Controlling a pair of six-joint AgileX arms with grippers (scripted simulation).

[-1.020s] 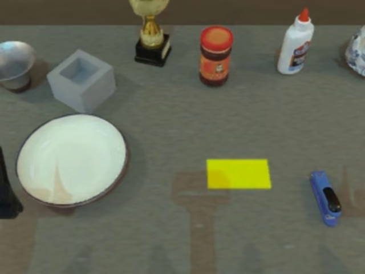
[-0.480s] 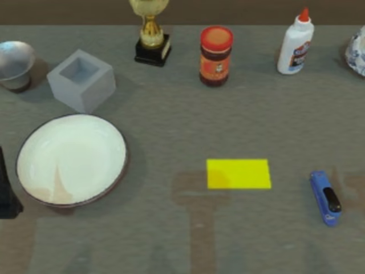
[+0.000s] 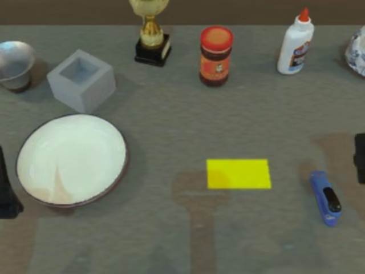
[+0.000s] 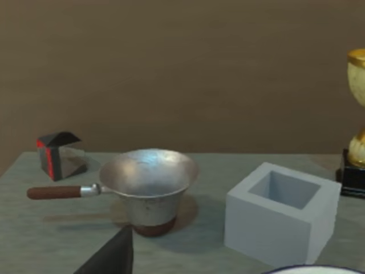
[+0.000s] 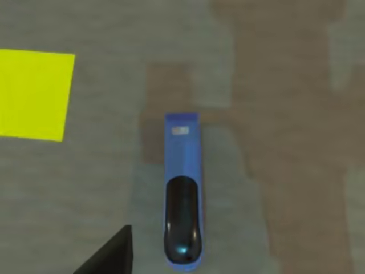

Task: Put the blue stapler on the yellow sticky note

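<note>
Compared with half a second earlier, a dark part of the right arm had come into the top view at the table's right edge, just above and to the right of the blue stapler; nothing on the table had shifted. The stapler lay flat on the table near the right edge, its black oval patch facing up, a bare strip of cloth separating it from the yellow sticky note to its left. In the right wrist view the stapler sat directly below the camera, with one dark fingertip showing beside it and not touching it; whether the right fingers were wide or narrow could not be told. The left arm sat parked at the left edge beside the white plate, and its fingers' spread could not be told either. The far edge carried a metal pan, a grey box, a trophy, a jar and a glue bottle. Open table lay all around the note.
</note>
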